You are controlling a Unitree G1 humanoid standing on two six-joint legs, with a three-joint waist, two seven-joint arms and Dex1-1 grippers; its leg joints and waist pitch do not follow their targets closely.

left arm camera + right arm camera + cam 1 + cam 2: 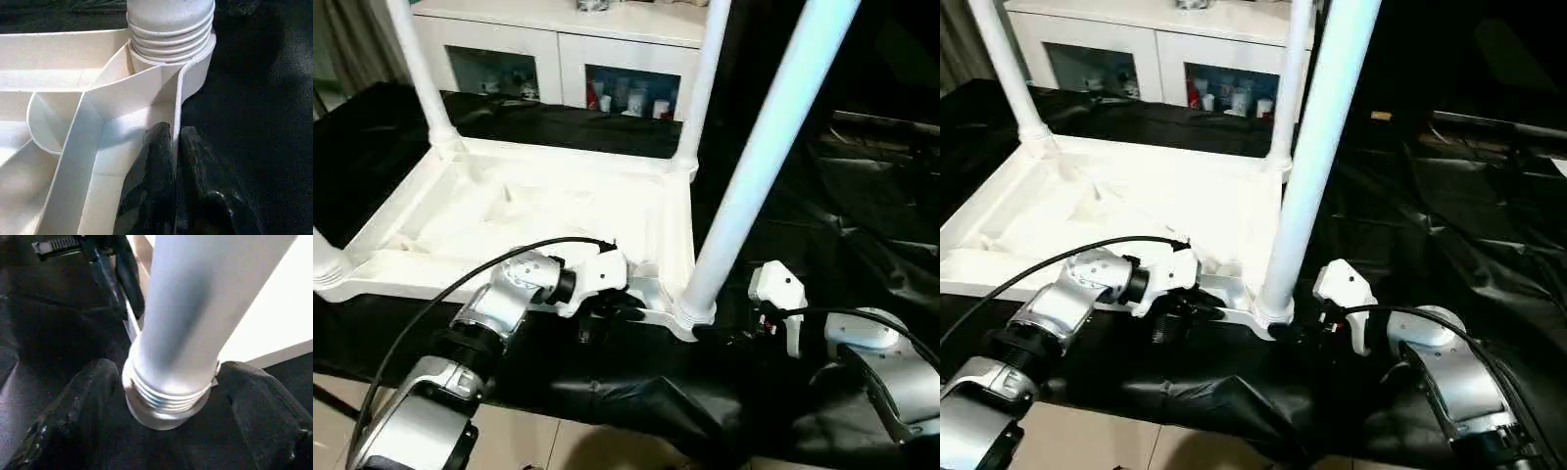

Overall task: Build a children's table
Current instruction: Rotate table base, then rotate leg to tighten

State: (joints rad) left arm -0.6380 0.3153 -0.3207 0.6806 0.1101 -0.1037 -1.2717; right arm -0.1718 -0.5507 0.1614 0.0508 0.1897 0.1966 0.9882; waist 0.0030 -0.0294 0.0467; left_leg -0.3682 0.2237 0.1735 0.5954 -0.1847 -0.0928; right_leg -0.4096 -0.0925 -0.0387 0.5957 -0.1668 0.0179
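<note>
While lying upside down on the black-draped tabletop (862,196), ribbed underside up, the children's table (509,215) with legs standing upright in its corner sockets. Near right leg (754,166) seated in the corner socket (168,46) closest to both arms, threaded collar showing at its foot.

Left tool (175,161) nearly shut, fingers pinching the thin outer rim of the top just beside that socket, one finger inside the wall and one outside. Probably a steadying hold, so the top cannot slide or twist while the leg is worked.

Right tool (168,401) wide open, one finger (73,411) on each side of the leg's base, straddling the collar without clearly clamping it. Judged either about to close for a turn or just let go of one; contact with the leg hard to confirm.

Two far legs (705,78) already upright at the back corners; a fourth socket at the near left (328,264) also showing a leg foot. Task judged near its end, pending this last leg being tight.

White cabinet (568,49) behind, no part in the work.
</note>
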